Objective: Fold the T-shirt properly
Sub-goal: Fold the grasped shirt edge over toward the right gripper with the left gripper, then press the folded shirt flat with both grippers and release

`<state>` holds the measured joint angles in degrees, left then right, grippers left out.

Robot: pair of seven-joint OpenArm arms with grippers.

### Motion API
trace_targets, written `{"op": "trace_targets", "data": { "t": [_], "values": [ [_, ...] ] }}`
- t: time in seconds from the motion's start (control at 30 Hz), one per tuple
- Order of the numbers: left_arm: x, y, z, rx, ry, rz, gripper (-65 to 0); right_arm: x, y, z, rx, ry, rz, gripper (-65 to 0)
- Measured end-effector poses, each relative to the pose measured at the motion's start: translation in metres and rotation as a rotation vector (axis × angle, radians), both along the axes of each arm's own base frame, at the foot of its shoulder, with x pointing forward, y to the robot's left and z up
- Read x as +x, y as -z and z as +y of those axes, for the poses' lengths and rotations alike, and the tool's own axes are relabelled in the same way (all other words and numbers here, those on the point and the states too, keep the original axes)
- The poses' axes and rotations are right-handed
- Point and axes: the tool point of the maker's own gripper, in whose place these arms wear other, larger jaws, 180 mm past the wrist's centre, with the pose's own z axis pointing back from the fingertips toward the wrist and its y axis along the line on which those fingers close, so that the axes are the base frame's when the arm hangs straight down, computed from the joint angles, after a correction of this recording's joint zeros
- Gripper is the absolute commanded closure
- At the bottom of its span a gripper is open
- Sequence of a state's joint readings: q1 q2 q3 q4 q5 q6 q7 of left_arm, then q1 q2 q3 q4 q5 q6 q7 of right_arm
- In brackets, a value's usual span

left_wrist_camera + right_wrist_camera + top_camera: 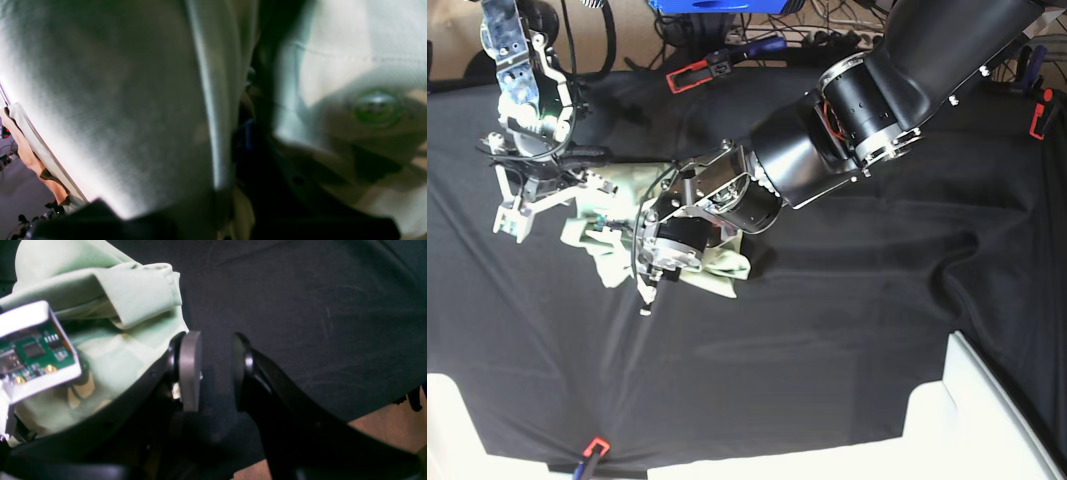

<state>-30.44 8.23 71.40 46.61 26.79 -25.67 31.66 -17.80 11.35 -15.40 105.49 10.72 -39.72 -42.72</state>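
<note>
Robotics lab or test bench, by all signs. Counter (847, 330) draped wholly in a black cloth (827, 380), pinned down with red-handled clamps: one at the far edge (695, 74), one at the far right corner (1034, 118), one at the near edge (592, 449). Tangle of cables (827, 20) and a blue box (717, 5) on the floor beyond the far edge. Two machine arms over the cloth, the big black one (877, 100) reaching in from the far right, the bare metal one (527, 100) at the far left corner. Exposed green circuit board (30, 353) in a white housing. No household furniture in sight.
</note>
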Motion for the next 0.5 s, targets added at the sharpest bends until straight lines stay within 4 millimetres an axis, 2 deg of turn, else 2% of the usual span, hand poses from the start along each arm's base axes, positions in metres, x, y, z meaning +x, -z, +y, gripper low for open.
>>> {"op": "trace_targets", "data": {
  "t": [0.07, 0.1, 0.27, 0.33, 0.5],
  "values": [
    [0.000, 0.000, 0.000, 0.000, 0.000, 0.000, -1.0, 0.000, 0.000, 0.000, 0.000, 0.001, 0.001, -16.0],
    [0.000, 0.000, 0.000, 0.000, -0.001, 0.000, -4.4, 0.000, 0.000, 0.000, 0.001, 0.000, 0.001, -16.0],
    [0.013, -0.005, 0.015, -0.047, -0.148, 0.028, -31.2, -0.001, 0.001, 0.000, 0.001, 0.001, 0.004, -16.0],
    [0.024, -0.013, 0.021, -0.063, -0.185, 0.013, -38.0, -0.001, 0.001, 0.001, 0.001, -0.001, 0.003, -16.0],
    [0.034, -0.021, 0.022, -0.090, -0.215, 0.001, -39.3, -0.001, 0.001, 0.001, 0.001, -0.002, 0.004, -16.0]
  ]
}}
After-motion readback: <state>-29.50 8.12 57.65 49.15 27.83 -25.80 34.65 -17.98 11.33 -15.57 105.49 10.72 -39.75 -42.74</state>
